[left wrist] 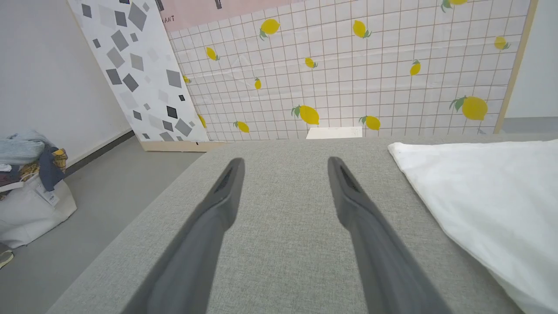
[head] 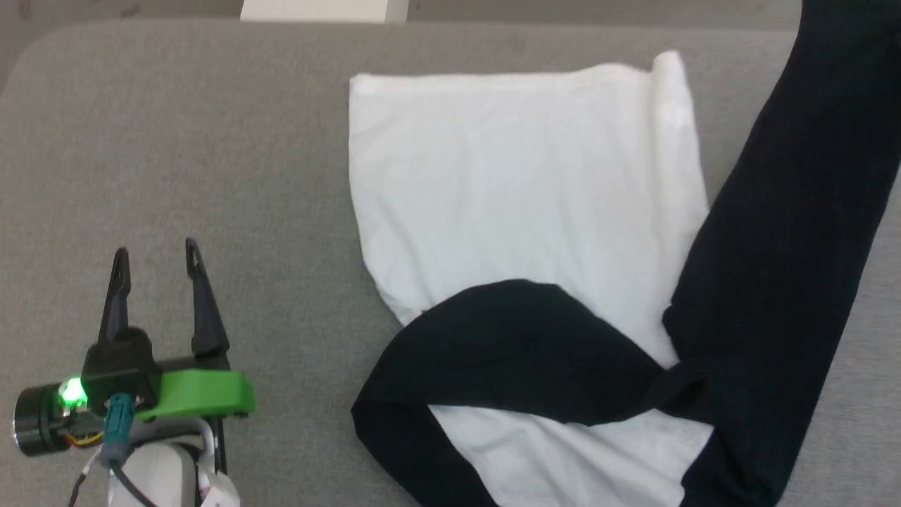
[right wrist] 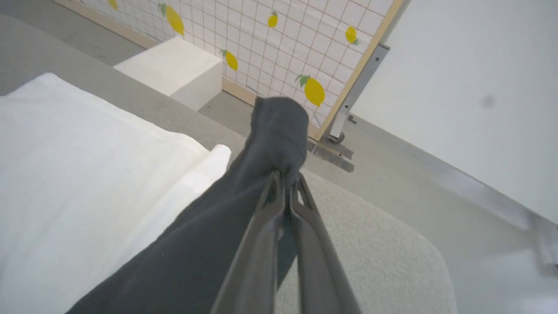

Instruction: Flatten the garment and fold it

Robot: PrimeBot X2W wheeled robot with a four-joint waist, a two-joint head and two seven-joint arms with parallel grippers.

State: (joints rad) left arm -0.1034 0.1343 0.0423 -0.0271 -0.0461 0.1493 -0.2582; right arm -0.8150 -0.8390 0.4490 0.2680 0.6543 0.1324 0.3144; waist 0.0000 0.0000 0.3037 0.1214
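The garment lies on a grey woven upholstered surface. Its white body is spread as a soft, nearly smooth panel with a straight hem at the far end and a rolled fold along one side edge. Matte black cloth crosses the near part of the garment: one black sleeve curves over the white panel in a broad band, and a second, longer black sleeve runs straight along the garment's side and rises off the surface. The right gripper has its two slim dark fingers pressed together on the end of that longer sleeve, whose rounded cuff bulges just past the fingertips. The left gripper is well apart from the garment, on the side away from the held sleeve. Its tapered fingers are spread wide with nothing between them, and they point along bare fabric. A broad strip of open grey weave lies between this gripper and the garment's white edge. Beyond the garment's hem the surface ends in a rounded edge, with a small white box and a grid-patterned panel printed with lemons behind it. Past the held sleeve the surface ends in a rounded corner, then smooth grey floor.
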